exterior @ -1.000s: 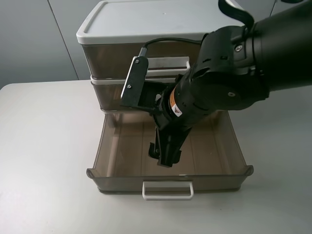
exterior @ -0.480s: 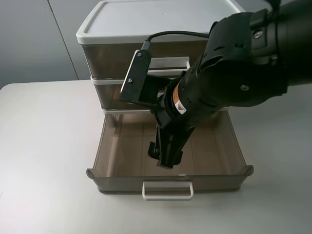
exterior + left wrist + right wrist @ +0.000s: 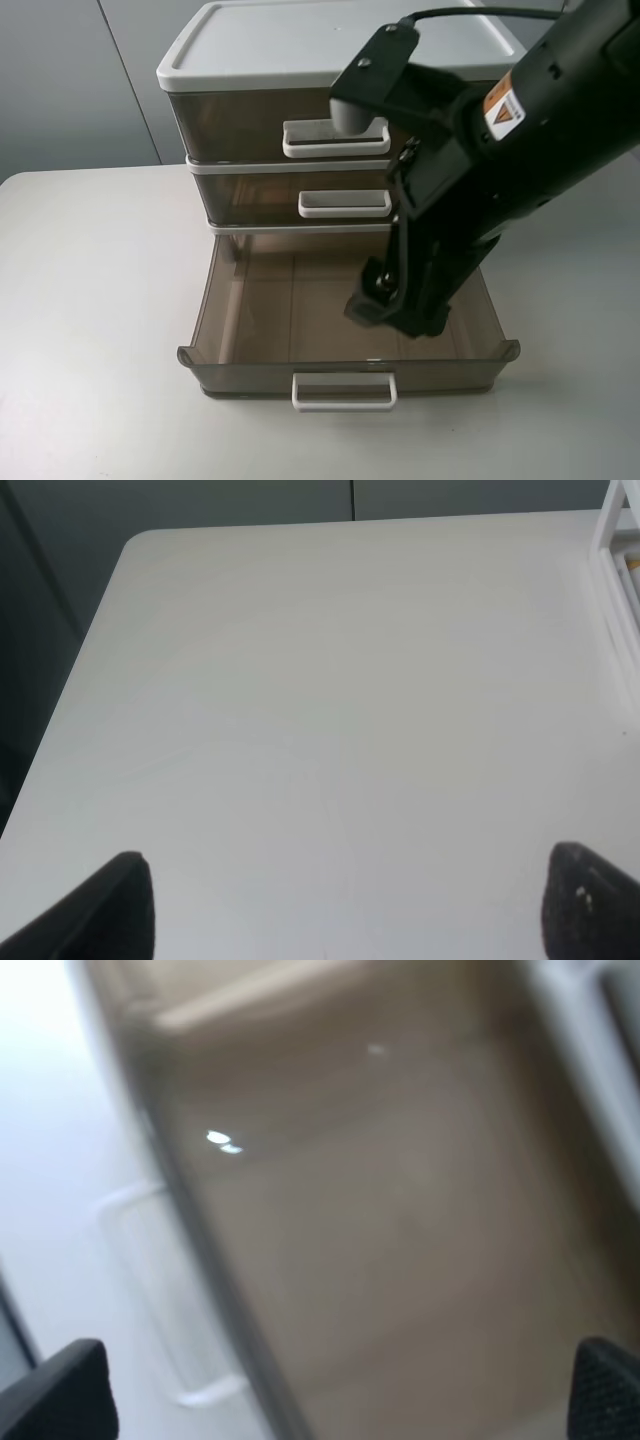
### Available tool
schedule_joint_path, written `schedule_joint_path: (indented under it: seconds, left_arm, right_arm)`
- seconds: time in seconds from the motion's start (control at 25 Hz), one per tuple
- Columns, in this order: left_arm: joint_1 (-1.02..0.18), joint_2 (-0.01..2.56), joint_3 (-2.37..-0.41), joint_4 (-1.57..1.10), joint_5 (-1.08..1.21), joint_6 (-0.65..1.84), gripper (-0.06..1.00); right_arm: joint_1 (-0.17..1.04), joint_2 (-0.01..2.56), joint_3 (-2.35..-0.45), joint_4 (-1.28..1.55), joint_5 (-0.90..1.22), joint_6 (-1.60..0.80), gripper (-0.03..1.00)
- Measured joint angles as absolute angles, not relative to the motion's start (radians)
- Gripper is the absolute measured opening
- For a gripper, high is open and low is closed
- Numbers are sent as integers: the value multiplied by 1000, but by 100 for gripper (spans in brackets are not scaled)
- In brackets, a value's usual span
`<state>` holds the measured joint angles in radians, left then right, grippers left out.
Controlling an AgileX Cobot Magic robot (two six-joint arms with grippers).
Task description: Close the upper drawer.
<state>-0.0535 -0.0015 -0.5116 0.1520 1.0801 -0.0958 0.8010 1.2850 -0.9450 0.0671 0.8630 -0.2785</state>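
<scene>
A three-drawer cabinet with a white lid (image 3: 330, 40) stands at the back of the table. Its upper drawer (image 3: 335, 139) and middle drawer (image 3: 344, 204) sit flush in the frame. The bottom drawer (image 3: 250, 375) is pulled far out and is empty, with its white handle (image 3: 345, 390) at the front. My right gripper (image 3: 395, 305) hangs over the right part of the open drawer, jaws wide apart and empty. The blurred right wrist view shows the drawer's brown floor (image 3: 400, 1240) and the handle (image 3: 150, 1290) between the fingertips (image 3: 60, 1390). My left gripper (image 3: 355, 910) is open over bare table.
The white table (image 3: 330, 730) stretches to the left of the cabinet, with its rounded corner and a dark drop beyond. The cabinet's white frame (image 3: 620, 550) shows at the edge of the left wrist view. The bulky right arm (image 3: 520, 130) covers the cabinet's right side.
My right arm has swung to the right and away from the cabinet front, uncovering the upper and middle drawer handles. The gripper has shifted right over the open bottom drawer.
</scene>
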Motion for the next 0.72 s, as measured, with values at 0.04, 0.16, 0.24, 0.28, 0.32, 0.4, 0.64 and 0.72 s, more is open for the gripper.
schedule_joint_path:
  seconds: [0.04,0.16,0.24,0.28,0.32,0.4,0.64,0.72]
  left_arm:
    - [-53,-1,-512,152,1080,-96,74]
    - [-53,-1,-512,152,1080,-96,74]
    - [-53,-1,-512,152,1080,-96,74]
    - [-53,-1,-512,152,1080,-96,74]
    - [-53,-1,-512,152,1080,-96,74]
    - [-53,-1,-512,152,1080,-96,74]
    - [-53,-1,-512,152,1080,-96,74]
    - [-53,-1,-512,152,1080,-96,74]
  right_arm:
    - [749,1262,-945,69,879,-278,68]
    - [566,1195,-945,71,939,-274,68]
    - [433,1148,-945,71,974,-270,68]
    - [366,1129,-945,71,992,-268,68]
    - [313,1107,-945,71,1005,-266,68]
    - [192,1059,-945,71,1013,-246,68]
    - [-40,952,-945,32,1055,-135,68]
    - [-52,926,-931,0,1068,-117,68]
